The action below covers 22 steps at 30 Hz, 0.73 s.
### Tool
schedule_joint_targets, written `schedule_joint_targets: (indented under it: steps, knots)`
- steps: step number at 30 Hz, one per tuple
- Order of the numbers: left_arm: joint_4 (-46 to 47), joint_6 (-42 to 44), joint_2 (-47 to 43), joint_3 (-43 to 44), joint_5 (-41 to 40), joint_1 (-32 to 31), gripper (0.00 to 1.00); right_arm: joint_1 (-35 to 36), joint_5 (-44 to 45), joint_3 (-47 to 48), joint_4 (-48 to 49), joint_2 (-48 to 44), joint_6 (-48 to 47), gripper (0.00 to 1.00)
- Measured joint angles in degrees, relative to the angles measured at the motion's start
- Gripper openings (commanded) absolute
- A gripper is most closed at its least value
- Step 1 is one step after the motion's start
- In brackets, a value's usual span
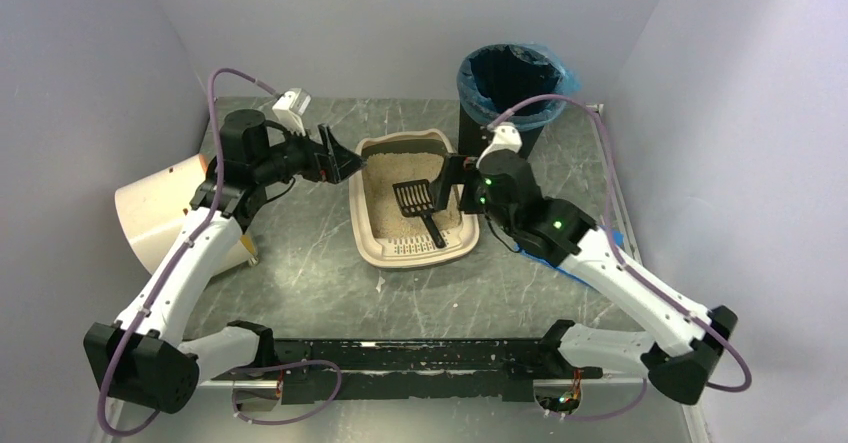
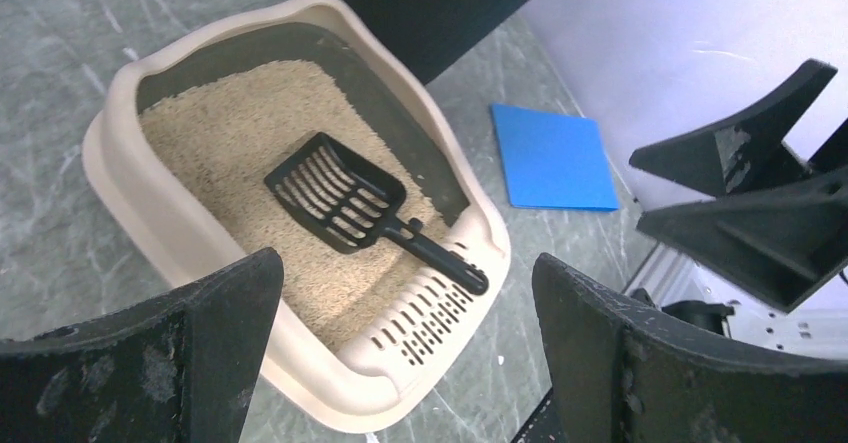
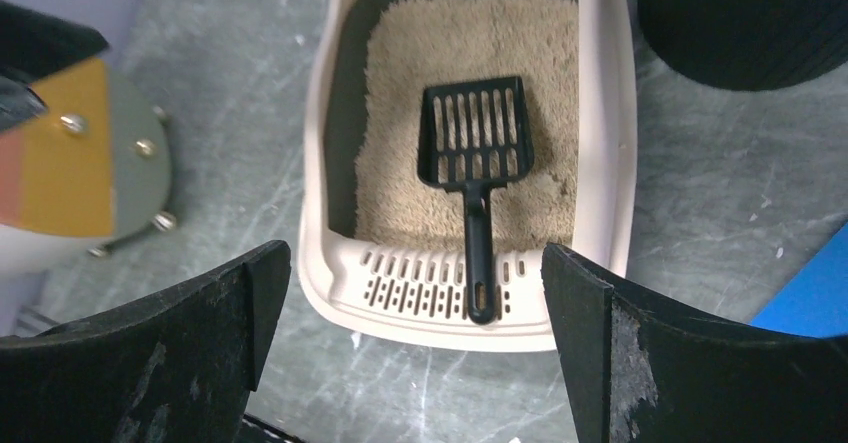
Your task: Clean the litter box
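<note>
Top view: the litter box (image 1: pixel 400 254) sits mid-frame, a scoop (image 1: pixel 415 200) lying in it, with grey table (image 1: pixel 300 263) to its left and below. The left gripper (image 1: pixel 345 155) hovers at its upper-left corner and the right gripper (image 1: pixel 449 175) at its right edge

Left wrist view: the jaws are spread wide and hold nothing, box at centre-left

Right wrist view: the jaws are spread wide and hold nothing, box centred above

Tabletop (image 1: pixel 320 263): grey-green, veined like marble, enclosed by pale walls on three sides. Litter box (image 1: pixel 415 253) set at centre of top view, grated lip toward lower edge of frame. Black bin (image 1: pixel 470 123) with blue liner placed at upper right, just beyond litter box's far corner. Cream drum (image 1: pixel 160 208) laid on its side at left edge, against wall. Flat blue sheet (image 2: pixel 553 158) laid right of litter box, apart from it. Few pale specks (image 3: pixel 355 338) scattered near grated lip.
</note>
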Motion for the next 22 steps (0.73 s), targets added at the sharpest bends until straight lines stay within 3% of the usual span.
schedule_joint_targets:
  steps: [9, 22]
  knots:
    - [3.74, -1.40, -4.61, -1.60, 4.63, -0.24, 0.99, 0.00, 2.82, -2.93, 3.19, -10.71, 0.24, 1.00]
    - [3.93, -0.74, -6.75, -4.31, 4.66, -0.37, 0.99, 0.00, 3.69, -3.52, 3.52, -10.75, 0.94, 1.00]
